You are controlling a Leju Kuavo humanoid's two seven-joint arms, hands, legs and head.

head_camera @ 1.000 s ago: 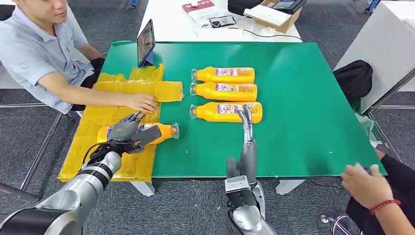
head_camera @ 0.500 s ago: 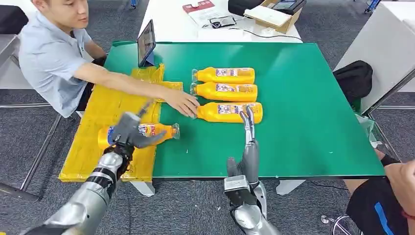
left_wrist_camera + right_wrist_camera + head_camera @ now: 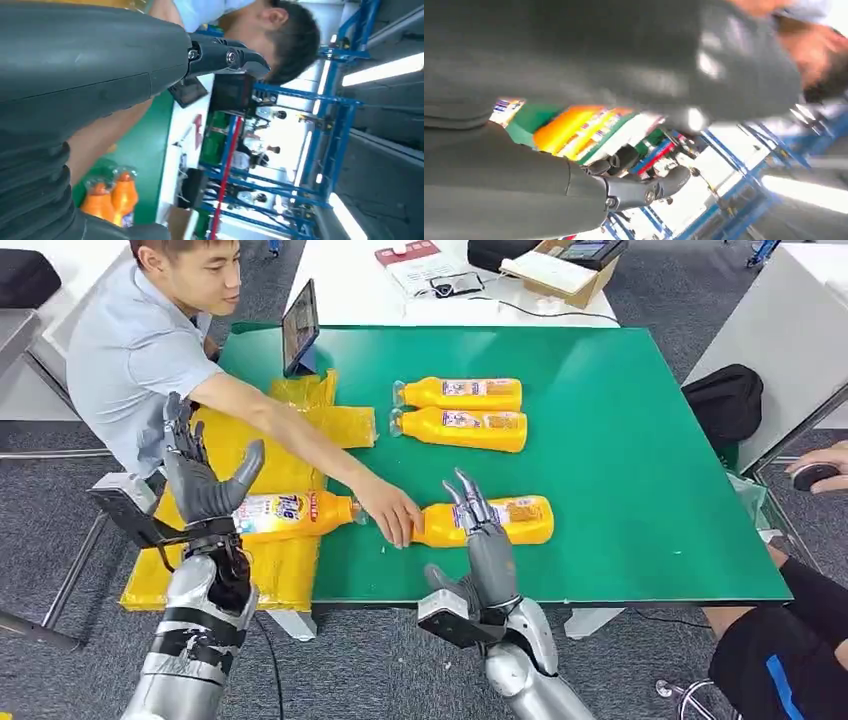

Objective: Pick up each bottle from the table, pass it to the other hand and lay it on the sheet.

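Your right hand (image 3: 478,540) is reaching with fingers apart and holding nothing, fingertips over the near orange bottle (image 3: 500,521) lying on the green table (image 3: 640,460). A person's hand (image 3: 392,512) is resting against that bottle's cap end at its left, so be lowering only once it withdraws, closing around the bottle's middle. Your left hand (image 3: 205,480) is hovering raised and spread, empty, beside the bottle (image 3: 290,513) lying on the yellow sheet (image 3: 215,475) at the left.
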